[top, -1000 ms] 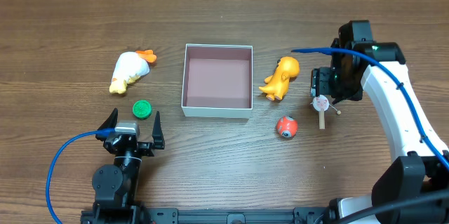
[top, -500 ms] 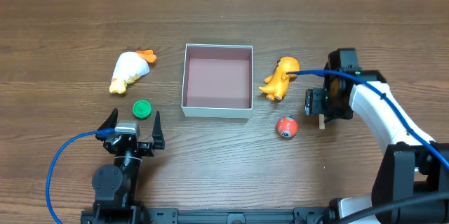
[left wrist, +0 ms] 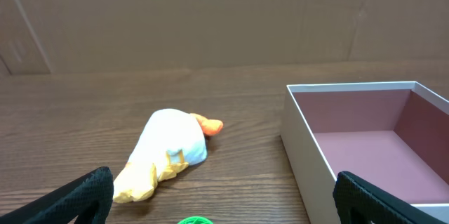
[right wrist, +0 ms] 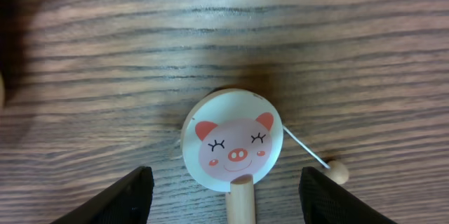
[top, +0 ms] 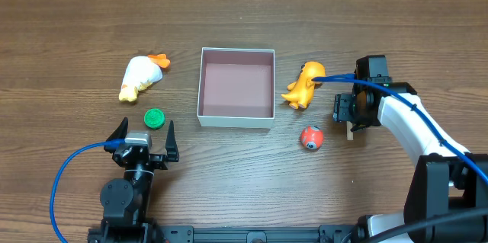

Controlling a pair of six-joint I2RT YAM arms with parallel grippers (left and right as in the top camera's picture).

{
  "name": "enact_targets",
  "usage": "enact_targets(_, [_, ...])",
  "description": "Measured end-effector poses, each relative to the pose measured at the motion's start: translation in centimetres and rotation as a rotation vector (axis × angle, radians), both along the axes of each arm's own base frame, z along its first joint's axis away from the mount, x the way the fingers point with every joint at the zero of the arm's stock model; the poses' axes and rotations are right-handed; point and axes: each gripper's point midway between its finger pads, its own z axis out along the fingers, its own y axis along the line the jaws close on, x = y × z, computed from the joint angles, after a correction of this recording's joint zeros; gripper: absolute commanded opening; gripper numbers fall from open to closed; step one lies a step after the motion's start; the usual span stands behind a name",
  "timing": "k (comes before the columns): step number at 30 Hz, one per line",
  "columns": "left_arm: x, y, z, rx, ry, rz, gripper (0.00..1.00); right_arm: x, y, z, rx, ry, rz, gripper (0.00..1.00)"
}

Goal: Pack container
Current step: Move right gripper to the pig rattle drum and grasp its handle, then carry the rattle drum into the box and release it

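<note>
The container (top: 204, 83) is a shallow white-walled box with a pinkish-brown floor, mid-table; it also shows in the left wrist view (left wrist: 302, 140). A pig-face drum toy (right wrist: 233, 143) on a wooden stick lies flat on the table, mostly hidden under the right arm in the overhead view. My right gripper (right wrist: 223, 197) is open, low over it, fingers on either side of the stick. My left gripper (top: 142, 134) is open and empty near the front edge, in front of a green cap (top: 155, 118).
An orange dinosaur toy (top: 306, 83) lies right of the container. A red ball (top: 311, 138) lies in front of it. A white and yellow duck plush (top: 141, 77) lies left of the container, also in the left wrist view (left wrist: 168, 150).
My right gripper has come down and towards the front over the pig drum toy, now covering it from above. The left arm and the other toys have not moved.
</note>
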Motion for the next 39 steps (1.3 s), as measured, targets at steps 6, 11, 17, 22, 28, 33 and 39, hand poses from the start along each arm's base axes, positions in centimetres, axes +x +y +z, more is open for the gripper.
enact_targets(6, [0.0, 0.0, 0.0, 0.0, 0.0, 0.0, 1.0, -1.6, -0.3, -1.4, -0.013, 0.039, -0.002, 0.69])
enact_targets(11, [0.0, 0.0, 0.0, 0.0, 0.0, 0.0, 1.0, -1.8, -0.4, -2.0, -0.022, 0.032, -0.004, 0.66])
enact_targets(17, [0.0, 0.0, 0.0, 0.0, 0.0, 0.0, 1.0, -1.9, -0.4, -2.7, -0.017, 0.003, -0.008, 0.53])
enact_targets(22, [0.0, 0.0, 0.0, 0.0, 0.0, 0.0, 1.0, -1.7, -0.5, -2.7, -0.021, -0.012, -0.007, 0.34])
enact_targets(28, [0.0, 0.0, 0.0, 0.0, 0.0, 0.0, 1.0, -2.1, -0.6, -2.7, -0.025, 0.005, -0.016, 0.22])
enact_targets(33, [0.0, 0.0, 0.0, 0.0, 0.0, 0.0, 1.0, -2.9, -0.6, -2.6, -0.026, 0.045, -0.021, 0.12])
enact_targets(39, [0.0, 0.0, 0.0, 0.0, 0.0, 0.0, 1.0, -2.7, -0.5, -1.6, -0.022, 0.074, -0.03, 0.1])
